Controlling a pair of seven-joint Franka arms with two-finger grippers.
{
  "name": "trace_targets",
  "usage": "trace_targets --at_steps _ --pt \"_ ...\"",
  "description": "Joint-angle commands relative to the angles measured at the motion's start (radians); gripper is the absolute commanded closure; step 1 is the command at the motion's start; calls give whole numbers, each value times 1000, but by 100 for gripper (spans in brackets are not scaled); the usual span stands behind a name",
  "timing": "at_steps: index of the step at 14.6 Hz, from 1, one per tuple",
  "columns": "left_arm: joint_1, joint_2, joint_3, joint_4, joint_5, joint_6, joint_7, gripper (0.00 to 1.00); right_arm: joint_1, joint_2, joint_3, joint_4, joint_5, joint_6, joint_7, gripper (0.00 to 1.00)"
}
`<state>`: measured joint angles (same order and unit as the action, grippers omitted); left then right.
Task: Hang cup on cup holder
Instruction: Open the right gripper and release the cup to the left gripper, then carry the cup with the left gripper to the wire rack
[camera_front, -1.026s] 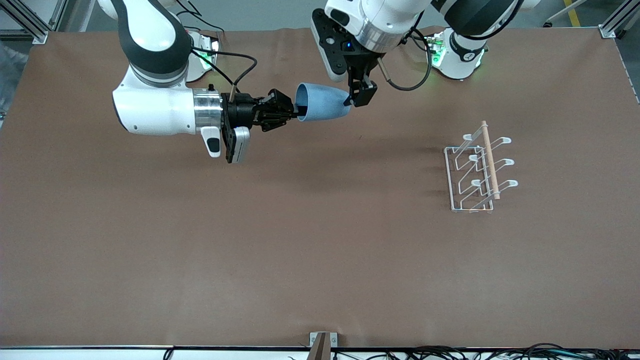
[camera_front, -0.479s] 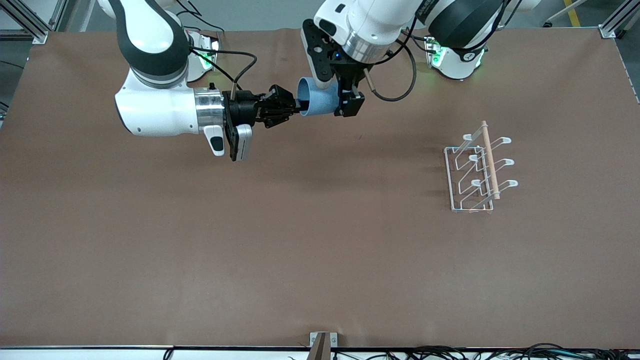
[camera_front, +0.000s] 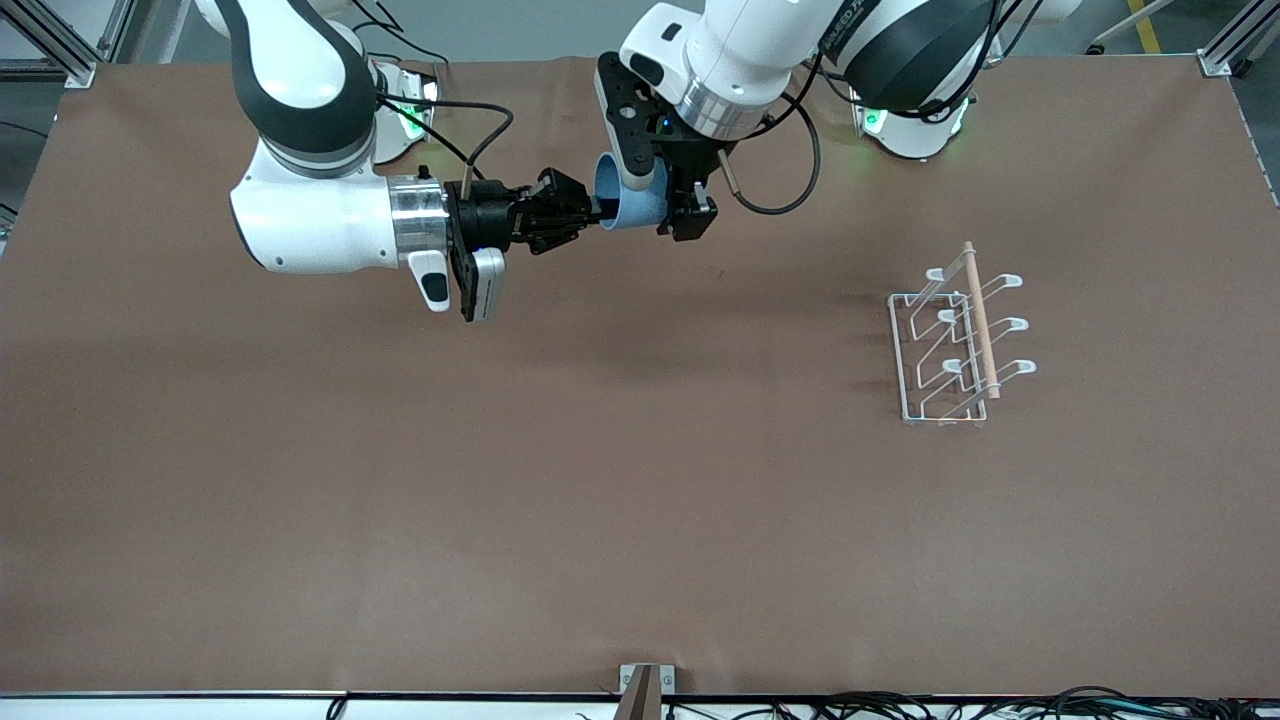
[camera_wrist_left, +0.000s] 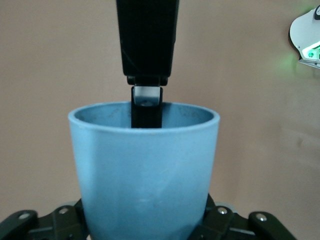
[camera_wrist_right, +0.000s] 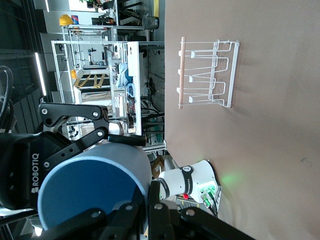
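Brown table (camera_front: 560, 480), mostly bare. Holding cup (camera_front: 628, 205) aloft on its side between both arms, over table strip near bases; long axis running 9-to-3 in front view, mouth at 9.

Right gripper (camera_front: 590, 212) pinching rim. Left gripper (camera_front: 685, 215) closing around base end from above, one finger (camera_wrist_left: 146, 102) showing past rim.

Rack (camera_front: 958, 340) sitting well apart at about 4 o'clock from cup, toward left arm's end; rod (camera_front: 980, 318) running 12-to-6. Left arm nearer rack, likely carrying after right letting go.
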<state>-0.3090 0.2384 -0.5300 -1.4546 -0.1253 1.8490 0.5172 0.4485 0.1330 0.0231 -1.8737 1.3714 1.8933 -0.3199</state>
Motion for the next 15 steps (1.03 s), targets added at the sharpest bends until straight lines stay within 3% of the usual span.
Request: trace_targets --at_steps 1,3,4,5,6,10,15 --pt "-7 18 -7 10 13 6 4 45 4 -9 -3 2 32 3 -8 94" --pt "1 16 -7 13 15 4 4 45 4 -9 -5 2 31 1 -8 89" --pt "8 12 -7 13 16 -4 4 44 4 -10 -6 2 31 0 -11 75" --pt "14 10 -5 11 19 -10 4 44 3 -12 -6 2 31 0 -14 32" --pt "19 9 -1 14 33 -34 4 44 -1 -12 -6 2 31 0 -4 3" --pt "65 12 4 17 107 -117 4 44 -39 -30 -15 -7 -6 1 -11 0" --pt "76 15 4 16 372 -269 46 44 -184 -101 -19 -19 -377 -5 -7 0"
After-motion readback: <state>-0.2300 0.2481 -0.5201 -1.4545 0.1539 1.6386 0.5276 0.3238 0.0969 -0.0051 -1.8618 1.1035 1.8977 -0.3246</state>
